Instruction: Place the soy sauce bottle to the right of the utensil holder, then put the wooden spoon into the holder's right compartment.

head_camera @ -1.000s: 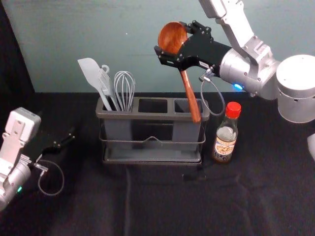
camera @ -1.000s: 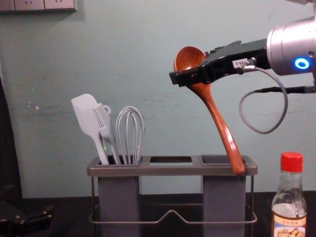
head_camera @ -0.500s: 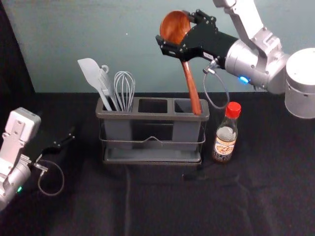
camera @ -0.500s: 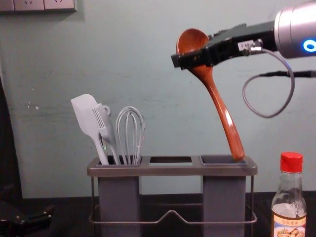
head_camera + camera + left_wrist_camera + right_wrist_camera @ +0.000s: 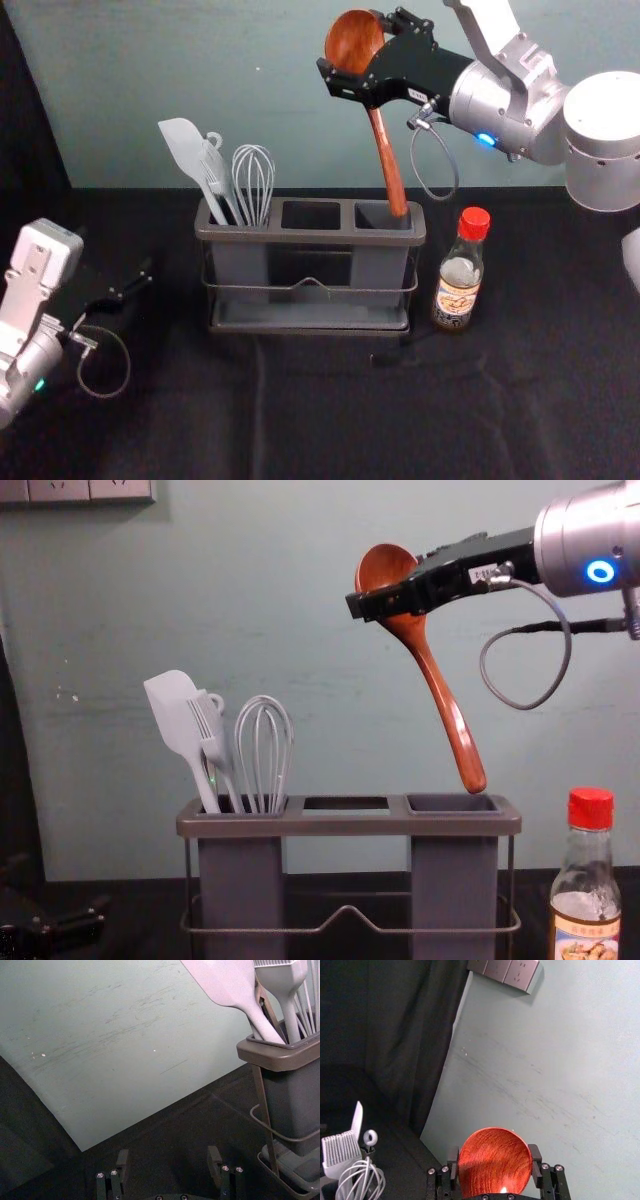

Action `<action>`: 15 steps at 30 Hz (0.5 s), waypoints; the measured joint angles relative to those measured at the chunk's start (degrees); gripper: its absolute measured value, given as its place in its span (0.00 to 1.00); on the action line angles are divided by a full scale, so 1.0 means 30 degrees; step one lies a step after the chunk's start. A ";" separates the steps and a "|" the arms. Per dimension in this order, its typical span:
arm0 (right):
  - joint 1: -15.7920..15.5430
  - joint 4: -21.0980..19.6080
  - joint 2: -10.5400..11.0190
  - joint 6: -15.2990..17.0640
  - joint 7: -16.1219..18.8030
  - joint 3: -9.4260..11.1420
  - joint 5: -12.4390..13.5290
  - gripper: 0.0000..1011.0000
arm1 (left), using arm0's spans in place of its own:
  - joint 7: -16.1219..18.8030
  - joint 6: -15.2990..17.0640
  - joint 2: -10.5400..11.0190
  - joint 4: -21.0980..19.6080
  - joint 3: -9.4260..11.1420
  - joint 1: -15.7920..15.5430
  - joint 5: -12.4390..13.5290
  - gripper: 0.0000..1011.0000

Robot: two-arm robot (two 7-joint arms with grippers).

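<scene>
Pale green-grey wall [image 5: 250,100] rises behind a black-draped counter [image 5: 300,420]. The right hand [image 5: 352,43] is closed around the bowl of a reddish-brown wooden spoon [image 5: 441,692], whose handle slants down beneath it, its tip just above the right compartment [image 5: 455,880] of a grey plastic utensil holder [image 5: 345,826]. The clear glass soy sauce bottle with a red cap [image 5: 458,285] stands below and to the hand's right, beside the holder — that half looks done. Left of the holder, the left hand [image 5: 168,1156] waits wide and empty.

Lowering is likely next. The slant could make the tip catch the rim, twisting the smooth bowl in the grip or nudging the holder. Overhead there is open room to straighten first; below right, a dropping forearm [image 5: 500,112] might clip the red cap.
</scene>
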 joint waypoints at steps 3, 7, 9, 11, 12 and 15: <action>0.0154 0.0316 -0.0085 -0.0082 0.0022 -0.0072 -0.0018 0.84 | 0.0000 0.0000 0.0000 0.0000 0.0001 0.0002 0.0000 1.00; 0.0320 0.0779 -0.0232 -0.0239 0.0087 -0.0222 -0.0037 0.84 | 0.0000 0.0000 0.0000 0.0000 0.0001 0.0001 0.0001 1.00; 0.0339 0.0862 -0.0263 -0.0271 0.0108 -0.0267 -0.0040 0.84 | 0.0000 0.0001 0.0000 0.0000 0.0001 0.0001 0.0000 1.00; 0.0340 0.0913 -0.0299 -0.0292 0.0112 -0.0330 -0.0048 0.84 | 0.0000 0.0000 0.0000 -0.0001 0.0001 0.0001 0.0000 1.00; 0.0337 0.0916 -0.0312 -0.0298 0.0114 -0.0350 -0.0050 0.84 | 0.0000 0.0001 0.0000 0.0000 0.0001 0.0001 -0.0001 1.00; 0.0218 0.0910 -0.0328 -0.0315 0.0116 -0.0391 -0.0052 0.84 | 0.0000 0.0000 0.0000 0.0000 0.0001 0.0001 0.0000 1.00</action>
